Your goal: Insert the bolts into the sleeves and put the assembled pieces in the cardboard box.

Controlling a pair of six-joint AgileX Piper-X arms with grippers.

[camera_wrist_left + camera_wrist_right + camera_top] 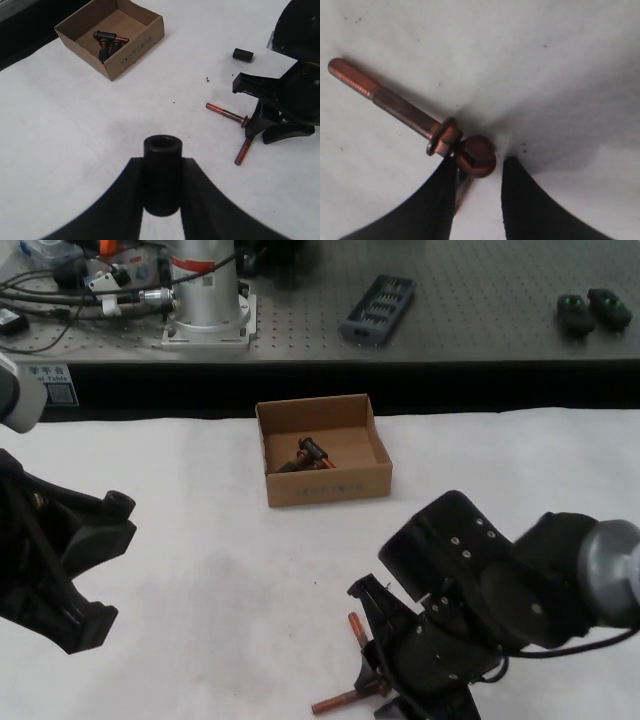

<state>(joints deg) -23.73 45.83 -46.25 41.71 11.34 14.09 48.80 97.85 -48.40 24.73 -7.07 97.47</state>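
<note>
White-clothed bench across the near half of the high view; perforated metal plate behind it, with a silver post and a dark tray on top.

Right arm low over the near right part of the cloth, wrist bent down. Right gripper at the cloth, jaws parted and straddling the head of the second bolt; not clamped, cloth visible between the jaws beside the shaft.

Left arm at the near left, well apart from the right arm. Left gripper off the cloth, jaws clenched on the held sleeve; black, upright, open bore facing up.

Cardboard box at the far middle of the cloth, open top, well apart from both arms. Assembled pieces lying inside on its floor, black sleeves with copper bolt ends poking out.

Loose sleeve on its side on the cloth, near the right arm, on the side away from the left arm.

Flat bolt, copper, lying on the cloth just outside the right jaws, its flanged head touching the head of the second bolt.
</note>
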